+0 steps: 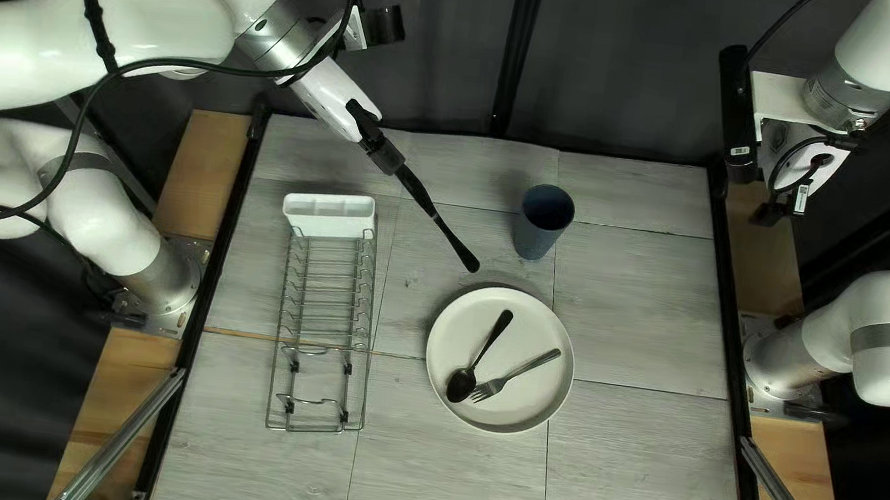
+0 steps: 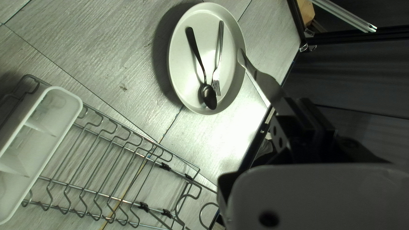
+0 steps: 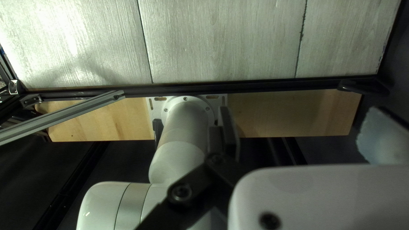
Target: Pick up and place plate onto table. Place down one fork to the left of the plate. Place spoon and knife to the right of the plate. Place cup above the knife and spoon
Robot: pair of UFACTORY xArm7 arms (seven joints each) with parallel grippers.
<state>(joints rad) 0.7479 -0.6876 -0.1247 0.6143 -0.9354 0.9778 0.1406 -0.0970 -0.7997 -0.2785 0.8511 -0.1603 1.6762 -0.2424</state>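
My left gripper (image 1: 394, 164) is closed on the knife (image 1: 451, 240), tip toward plate (image 1: 505, 411); my right gripper is fully open.

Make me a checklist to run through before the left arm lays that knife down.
1. Plate flat on the table: ok.
2. Knife held between the left gripper's fingers: ok.
3. Fork on the table at the plate's left: not ok, it lies on the plate.
4. Spoon on the table at the plate's right: not ok, also on the plate.
5. Cup upright, beyond the plate: ok.
6. Height of the knife's tip above the plate's rim: cannot tell.
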